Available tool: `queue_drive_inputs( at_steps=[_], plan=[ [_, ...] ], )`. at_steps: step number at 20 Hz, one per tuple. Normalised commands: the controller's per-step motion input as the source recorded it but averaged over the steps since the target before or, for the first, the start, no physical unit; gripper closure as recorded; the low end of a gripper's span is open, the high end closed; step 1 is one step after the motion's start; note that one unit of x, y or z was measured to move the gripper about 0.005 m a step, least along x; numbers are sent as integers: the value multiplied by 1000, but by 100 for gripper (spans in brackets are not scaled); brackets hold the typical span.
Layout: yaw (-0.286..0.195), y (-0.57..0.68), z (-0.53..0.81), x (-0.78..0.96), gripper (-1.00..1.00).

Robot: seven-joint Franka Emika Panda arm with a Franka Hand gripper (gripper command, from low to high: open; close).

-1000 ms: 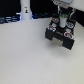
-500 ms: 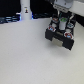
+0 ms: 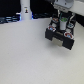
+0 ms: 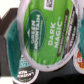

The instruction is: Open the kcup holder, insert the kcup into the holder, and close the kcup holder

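The black kcup holder [image 3: 54, 35] stands on the white table at the exterior view's right. My gripper [image 3: 61, 22] hangs directly over it. In the wrist view the kcup [image 4: 47, 32] fills most of the picture: a green foil top printed "Dark Magic", tilted, with dark finger shapes on either side of it. The gripper looks shut on this kcup. Beneath it, the tops of other pods [image 4: 24, 75] show inside the holder, one more at the edge [image 4: 80, 62]. The holder's drawer fronts are in plain view below the gripper.
A tall white bottle-like thing [image 3: 25, 9] with a dark mark stands at the back on the exterior view's left. The white table [image 3: 30, 55] spreads in front of the holder. Dark clutter lines the back edge.
The gripper stays over the holder with barely any visible shift. The holder has not moved.
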Motion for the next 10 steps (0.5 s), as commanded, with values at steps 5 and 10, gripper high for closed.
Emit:
queue_drive_inputs(
  at_steps=[5, 10],
  plan=[
    [-6, -16, 50, -156, 100],
    [-10, -40, -140, 18, 100]
  ],
)
